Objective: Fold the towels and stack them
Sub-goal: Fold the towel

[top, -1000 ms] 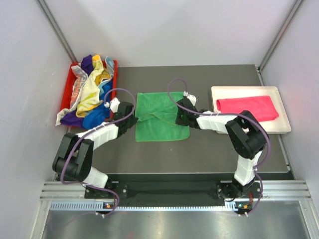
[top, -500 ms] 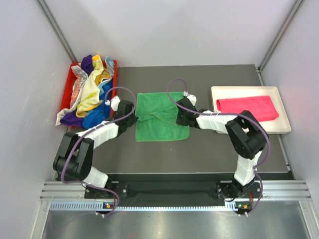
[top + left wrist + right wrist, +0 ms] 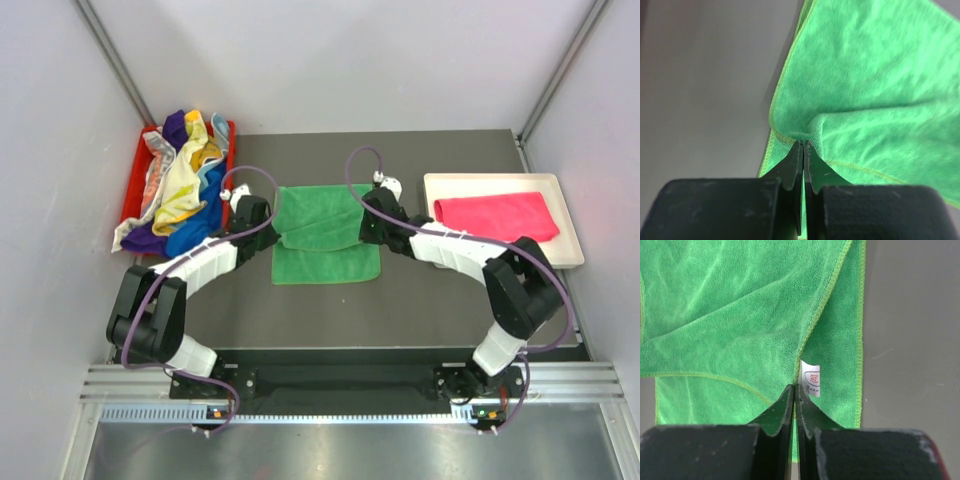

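The right arm has lifted since a second ago, the left one staying almost in place. The pinched layer of the green towel (image 3: 325, 262) has been lifted at the right and drawn straighter.

Nearest, the arm bases sit at the desk's front edge. Beyond them the green towel lies mid-desk, partly doubled over itself. The left pincer (image 3: 270, 233) is clenched on its left edge and the right pincer (image 3: 366, 228) on its right edge. From above, the wrists cover the fingertips, so the grips read only in the wrist views. In the left wrist view the black jaws meet tightly on a gathered fold of green cloth. In the right wrist view they close on a hemmed edge just beside a small white label (image 3: 811, 378), whose print is too small to read. Both wrist views cut the towel off at the frame edges, and the pincer bodies hide the cloth nearest the cameras.

Farther back on the left, the red bin (image 3: 134, 183) holds a heap of loose towels (image 3: 180, 190) in yellow, purple, blue, white and orange. The heap hides the bin's floor and spills over its near rim onto the desk. How many cloths it holds cannot be told. On the right, the white tray (image 3: 500, 254) carries one pink towel (image 3: 495, 217), folded flat and lying inside the rim.
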`<state>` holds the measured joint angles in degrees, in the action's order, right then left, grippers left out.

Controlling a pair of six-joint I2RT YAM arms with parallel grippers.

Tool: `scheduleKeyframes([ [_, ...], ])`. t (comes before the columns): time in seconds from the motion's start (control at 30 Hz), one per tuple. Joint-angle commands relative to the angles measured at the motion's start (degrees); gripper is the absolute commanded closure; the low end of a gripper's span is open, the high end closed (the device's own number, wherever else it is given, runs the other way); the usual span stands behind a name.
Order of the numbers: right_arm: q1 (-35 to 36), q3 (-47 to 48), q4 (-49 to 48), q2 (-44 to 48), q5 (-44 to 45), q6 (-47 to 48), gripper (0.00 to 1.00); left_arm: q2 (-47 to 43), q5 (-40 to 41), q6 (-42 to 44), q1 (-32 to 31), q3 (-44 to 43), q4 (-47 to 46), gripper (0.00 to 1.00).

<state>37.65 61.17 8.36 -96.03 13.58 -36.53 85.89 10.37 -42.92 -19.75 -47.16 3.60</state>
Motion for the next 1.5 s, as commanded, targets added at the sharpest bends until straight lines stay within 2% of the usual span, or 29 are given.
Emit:
scheduleKeyframes([
  [0.0, -0.65, -1.05, 0.87, 3.56, 0.30, 2.25, 1.00, -1.95, -1.76, 2.92, 0.24, -1.89, 1.68, 1.00],
  [0.5, -4.34, -6.94, 0.87, 8.84, -1.54, 4.89, 1.00, -4.85, -3.86, 5.74, 0.15, -1.71, 7.03, 1.00],
  [1.17, -5.30, -11.24, -1.77, 6.38, -6.02, 7.27, 1.00, -9.07, -5.01, 5.56, 0.06, 3.91, 9.32, 1.00],
  [1.47, -5.22, -12.56, -1.68, 8.49, -6.20, 7.44, 1.00, -11.18, -4.83, 5.30, 0.06, 4.71, 9.85, 1.00],
])
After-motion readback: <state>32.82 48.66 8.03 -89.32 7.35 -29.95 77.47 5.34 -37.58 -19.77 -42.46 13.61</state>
